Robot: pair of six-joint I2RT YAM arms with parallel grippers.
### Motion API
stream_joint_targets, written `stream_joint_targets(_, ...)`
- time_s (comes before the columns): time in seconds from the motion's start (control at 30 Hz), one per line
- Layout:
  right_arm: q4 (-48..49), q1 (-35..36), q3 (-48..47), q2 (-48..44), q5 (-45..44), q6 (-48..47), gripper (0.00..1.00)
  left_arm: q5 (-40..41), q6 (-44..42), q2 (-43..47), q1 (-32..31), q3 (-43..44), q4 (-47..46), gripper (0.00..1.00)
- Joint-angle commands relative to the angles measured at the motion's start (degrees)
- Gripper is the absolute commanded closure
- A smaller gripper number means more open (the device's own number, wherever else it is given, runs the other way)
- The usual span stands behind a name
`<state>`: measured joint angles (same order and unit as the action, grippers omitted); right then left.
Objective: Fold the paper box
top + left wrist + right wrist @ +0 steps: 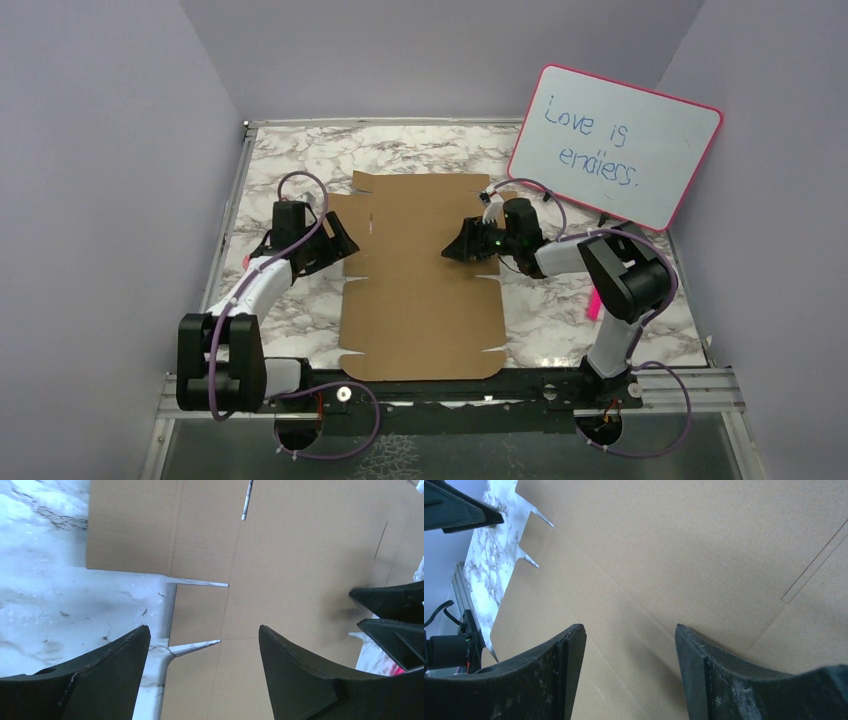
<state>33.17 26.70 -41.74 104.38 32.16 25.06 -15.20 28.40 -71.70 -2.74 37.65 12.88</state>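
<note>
Starting at the left, our left tool (pixel 338 243) sits low at the left edge of the paper box (pixel 420 300), its jaws spread with nothing between them. In its wrist view one finger hangs over the marble surface (pixel 300 160) and the other over cardboard, so the small side flap between two slits lies straight ahead of the gap. The box is a flat brown sheet on the middle of the surface, its long axis running from the arm bases toward the far side. Further right, our right tool (pixel 458 247) hovers over the sheet's right half, inside its right edge, pointing left, also released and empty. We judge that the left side flap is the closest part to lift, and that the left tool is better placed for it.
</note>
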Motion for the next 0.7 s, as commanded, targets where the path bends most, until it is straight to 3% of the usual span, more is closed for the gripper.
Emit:
stream_joint_targets(0.0,-2.48,0.9,0.16,1.45,-0.85,-0.19,0.29,-8.35,-2.55,-3.46,1.69,-0.55,-3.38,0.22)
stream_joint_targets(0.4,-2.48,0.9,0.16,1.12,-0.66,-0.35,0.29,-11.71,-1.52,-10.51,2.22,-1.94,-7.22,0.32)
stream_joint_targets(0.67,-2.49,0.9,0.16,1.18,-0.78,-0.27,0.29,-14.18,-1.73,-6.48,2.22,-1.59,-7.1,0.51)
